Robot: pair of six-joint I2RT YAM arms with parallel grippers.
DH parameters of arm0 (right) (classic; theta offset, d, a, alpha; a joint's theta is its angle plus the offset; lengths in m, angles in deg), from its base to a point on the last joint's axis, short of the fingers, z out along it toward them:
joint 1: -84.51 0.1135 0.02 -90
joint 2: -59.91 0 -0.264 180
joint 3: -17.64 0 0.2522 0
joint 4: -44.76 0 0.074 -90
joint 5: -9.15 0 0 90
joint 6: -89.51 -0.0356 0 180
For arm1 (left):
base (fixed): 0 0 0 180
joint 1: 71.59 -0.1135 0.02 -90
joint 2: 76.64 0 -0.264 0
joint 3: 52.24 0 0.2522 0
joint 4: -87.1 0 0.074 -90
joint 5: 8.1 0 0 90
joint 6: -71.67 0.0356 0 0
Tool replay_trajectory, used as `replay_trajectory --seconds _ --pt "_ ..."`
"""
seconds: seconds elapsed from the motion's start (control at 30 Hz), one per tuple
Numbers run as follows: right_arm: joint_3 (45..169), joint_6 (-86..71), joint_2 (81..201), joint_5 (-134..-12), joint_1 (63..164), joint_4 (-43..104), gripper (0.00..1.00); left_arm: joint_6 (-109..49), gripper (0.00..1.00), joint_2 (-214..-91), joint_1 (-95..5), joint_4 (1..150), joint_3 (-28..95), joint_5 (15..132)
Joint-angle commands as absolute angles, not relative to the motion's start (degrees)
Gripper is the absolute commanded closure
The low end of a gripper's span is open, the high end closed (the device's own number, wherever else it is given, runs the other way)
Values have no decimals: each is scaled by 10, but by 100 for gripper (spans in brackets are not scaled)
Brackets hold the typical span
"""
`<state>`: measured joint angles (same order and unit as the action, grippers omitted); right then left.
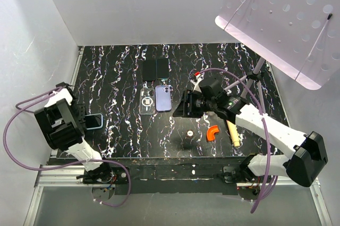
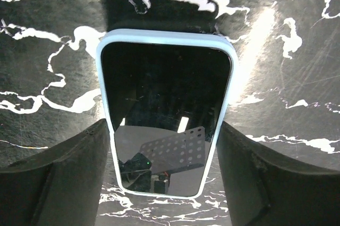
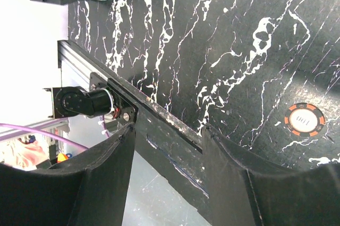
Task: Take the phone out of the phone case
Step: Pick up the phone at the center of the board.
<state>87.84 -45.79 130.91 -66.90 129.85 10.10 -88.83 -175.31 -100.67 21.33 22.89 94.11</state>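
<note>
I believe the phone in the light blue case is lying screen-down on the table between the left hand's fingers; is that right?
Not quite: the phone in the light blue case lies screen-up on the table between the left hand's fingers. The left wrist view shows its dark glass reflecting the perforated board overhead.

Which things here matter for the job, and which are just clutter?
Job: blue-cased phone, left gripper.

Lying about: clear case, lilac phone or case, two dark phones, poker chip, orange piece, wooden stick.
</note>
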Motion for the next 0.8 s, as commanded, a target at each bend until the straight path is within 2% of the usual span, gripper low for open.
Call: replay_trajectory --seconds 0.0,0.2,0.4,0.6,0.77 --pt "874 -459 1290 -676 1291 119 41 -894 51 -1717 -981 202 176 995" --pt "866 -459 1280 -678 1285 121 41 -897 70 -1674 -939 216 152 993" --pt "850 -458 1271 -674 1276 125 41 -864 99 -1612 -865 240 152 992" --pt "849 -448 1269 -665 1265 128 41 -748 100 -1477 -770 344 109 956" --pt "849 -425 1286 -616 1260 154 41 -650 100 -1366 -743 513 29 704"
